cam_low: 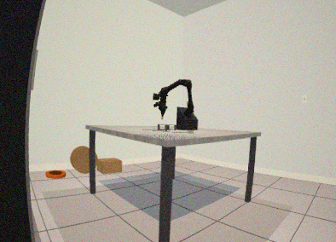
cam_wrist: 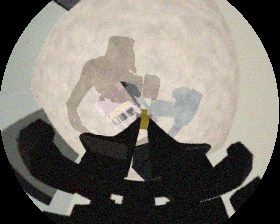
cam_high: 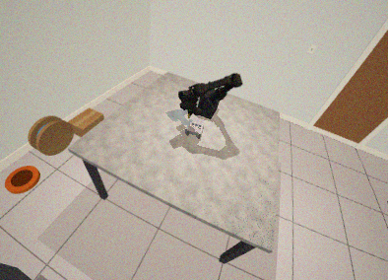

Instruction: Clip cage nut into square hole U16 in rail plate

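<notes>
Plain tiled room, exact type not determinable: pale walls, light baseboard, wall outlet (cam_high: 312,48) (cam_low: 304,99), brown door-like panel (cam_high: 356,94). One dark-legged table (cam_high: 162,166) (cam_low: 213,135), mottled grey top, bearing a black robot arm (cam_high: 217,84) (cam_low: 190,96), suggesting a robot test room or lab. On the floor: orange ring (cam_high: 34,177) (cam_low: 55,176), round wooden piece (cam_high: 55,137) (cam_low: 83,159), wooden block (cam_high: 88,121) (cam_low: 109,166).

An orange ring with a dark centre (cam_high: 33,174) (cam_low: 49,175) lies on the tiled floor, left of a round brown wooden disc (cam_high: 55,137) (cam_low: 82,159) beside a rectangular wooden block (cam_high: 89,120) (cam_low: 109,166).
</notes>
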Controlling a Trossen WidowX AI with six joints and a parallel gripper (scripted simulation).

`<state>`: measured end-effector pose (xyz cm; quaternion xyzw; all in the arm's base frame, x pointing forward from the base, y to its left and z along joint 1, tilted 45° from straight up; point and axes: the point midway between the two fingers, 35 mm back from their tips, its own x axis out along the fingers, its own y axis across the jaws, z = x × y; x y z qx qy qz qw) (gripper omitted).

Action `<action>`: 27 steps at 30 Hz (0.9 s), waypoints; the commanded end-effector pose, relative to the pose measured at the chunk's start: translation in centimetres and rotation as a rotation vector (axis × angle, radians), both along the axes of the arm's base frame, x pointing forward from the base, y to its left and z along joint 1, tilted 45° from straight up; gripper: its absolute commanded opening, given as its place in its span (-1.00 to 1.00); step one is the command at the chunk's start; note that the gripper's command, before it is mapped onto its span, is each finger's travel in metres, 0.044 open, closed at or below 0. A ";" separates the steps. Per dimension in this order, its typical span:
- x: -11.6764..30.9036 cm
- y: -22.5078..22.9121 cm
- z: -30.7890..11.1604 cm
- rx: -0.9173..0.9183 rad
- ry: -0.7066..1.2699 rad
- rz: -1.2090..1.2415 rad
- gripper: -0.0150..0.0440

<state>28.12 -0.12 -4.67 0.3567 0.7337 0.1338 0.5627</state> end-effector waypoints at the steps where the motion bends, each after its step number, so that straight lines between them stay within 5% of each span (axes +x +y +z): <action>1: -0.4 1.5 1.3 0.021 -0.087 0.100 -0.38; 16: -2.9 6.8 6.1 0.101 -0.463 0.504 -0.38; 27: -3.1 7.4 5.8 0.105 -0.479 0.523 -0.38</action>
